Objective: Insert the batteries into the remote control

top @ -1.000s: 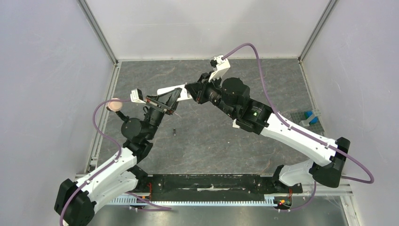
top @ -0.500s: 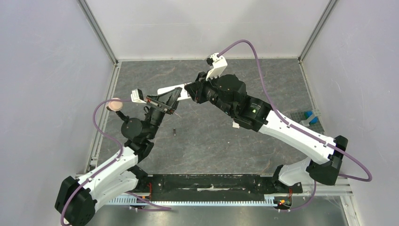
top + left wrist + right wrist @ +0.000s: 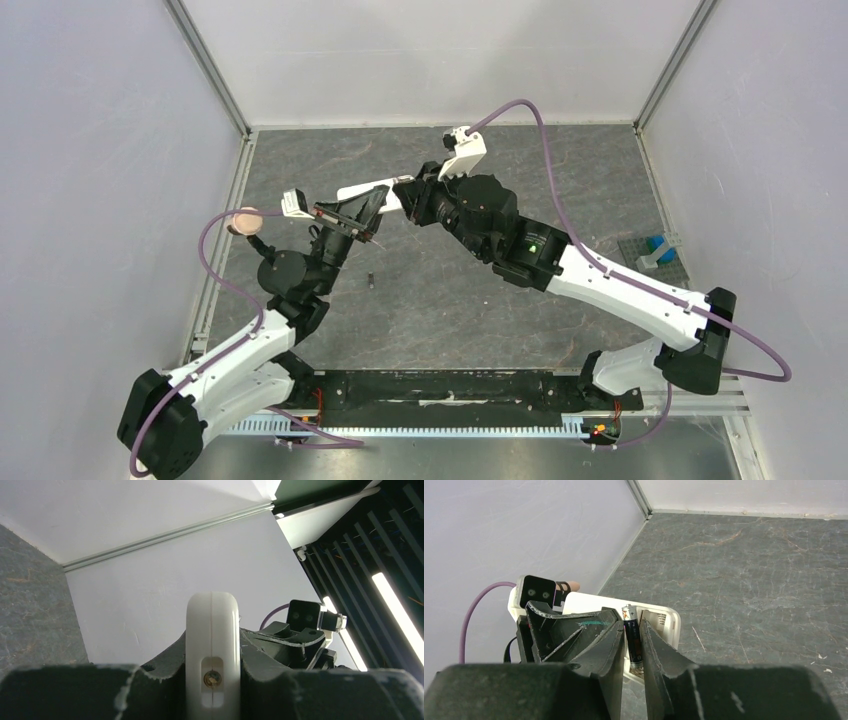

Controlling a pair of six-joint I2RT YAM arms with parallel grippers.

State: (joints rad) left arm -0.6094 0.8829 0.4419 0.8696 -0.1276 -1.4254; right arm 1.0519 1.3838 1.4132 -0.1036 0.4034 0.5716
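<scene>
The remote control (image 3: 352, 190) is a white handset held up off the table, and my left gripper (image 3: 372, 207) is shut on it. In the left wrist view its narrow end (image 3: 212, 630) stands clamped between the jaws of that gripper (image 3: 212, 638). My right gripper (image 3: 631, 625) meets it from the right and is slightly open around a black battery (image 3: 632, 641). That battery stands upright at the remote's open compartment (image 3: 663, 621). A second battery (image 3: 370, 281) lies on the grey table below the two grippers.
A blue object (image 3: 660, 248) sits on a small grid mat at the table's right edge. White walls with metal frame rails (image 3: 215, 75) close in the table at the back and on both sides. The arm bases stand on a black rail (image 3: 450, 388).
The right arm's wrist and forearm have swung a little left and closer to the remote, with its fingers staying at the remote's end. The left arm and the remote have barely moved.
</scene>
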